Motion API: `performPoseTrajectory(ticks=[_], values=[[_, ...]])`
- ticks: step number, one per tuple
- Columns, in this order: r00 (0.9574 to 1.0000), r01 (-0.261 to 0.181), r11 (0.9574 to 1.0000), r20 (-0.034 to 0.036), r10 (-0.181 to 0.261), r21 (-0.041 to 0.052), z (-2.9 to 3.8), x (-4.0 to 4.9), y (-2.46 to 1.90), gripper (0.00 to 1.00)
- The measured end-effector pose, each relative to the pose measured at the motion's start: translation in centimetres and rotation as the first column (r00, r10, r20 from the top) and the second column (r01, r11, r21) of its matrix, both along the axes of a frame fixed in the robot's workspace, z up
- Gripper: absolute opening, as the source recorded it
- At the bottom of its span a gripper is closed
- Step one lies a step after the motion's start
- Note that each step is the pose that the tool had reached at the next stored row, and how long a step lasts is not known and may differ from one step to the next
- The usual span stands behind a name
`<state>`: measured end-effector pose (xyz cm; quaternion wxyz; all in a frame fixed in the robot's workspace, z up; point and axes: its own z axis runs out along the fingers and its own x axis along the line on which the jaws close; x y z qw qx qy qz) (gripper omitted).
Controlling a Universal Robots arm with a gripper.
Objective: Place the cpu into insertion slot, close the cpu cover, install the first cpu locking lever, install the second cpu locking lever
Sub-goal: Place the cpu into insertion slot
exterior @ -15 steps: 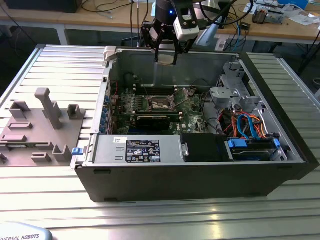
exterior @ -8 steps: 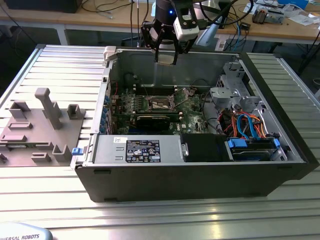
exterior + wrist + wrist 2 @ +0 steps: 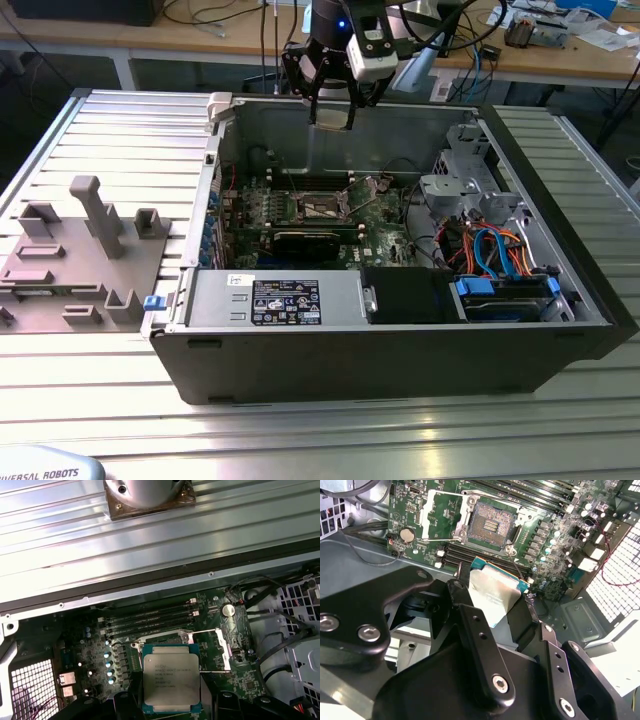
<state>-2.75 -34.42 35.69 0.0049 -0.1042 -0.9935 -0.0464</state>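
My gripper [image 3: 332, 112] hangs over the back of the open black computer case [image 3: 400, 370], above the green motherboard [image 3: 385, 225]. It is shut on the cpu [image 3: 492, 592], a flat square chip with a silvery top, gripped by two opposite edges between the black fingers [image 3: 470, 615]. In the first wrist view the cpu [image 3: 171, 677] hovers over the insertion slot [image 3: 136, 647] and covers most of it. The insertion slot [image 3: 490, 525] stands bare, its contact field showing. The cpu cover [image 3: 440, 512] is swung open beside it, as is seen too in the first wrist view [image 3: 216, 650].
A long black card [image 3: 310, 240] lies just in front of the slot, memory slots [image 3: 150, 620] behind it. A power supply [image 3: 270, 300] fills the case's front, a drive cage with blue and orange cables [image 3: 500, 265] its right. A grey parts fixture [image 3: 80, 250] sits outside.
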Motion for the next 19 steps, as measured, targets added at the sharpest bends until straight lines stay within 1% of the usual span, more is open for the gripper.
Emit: performPoseTrajectory(ticks=[19], values=[[0.9999, 0.012, 0.9999, 0.0, -0.012, -0.0001, 0.0, 0.0, 0.0, 0.54]])
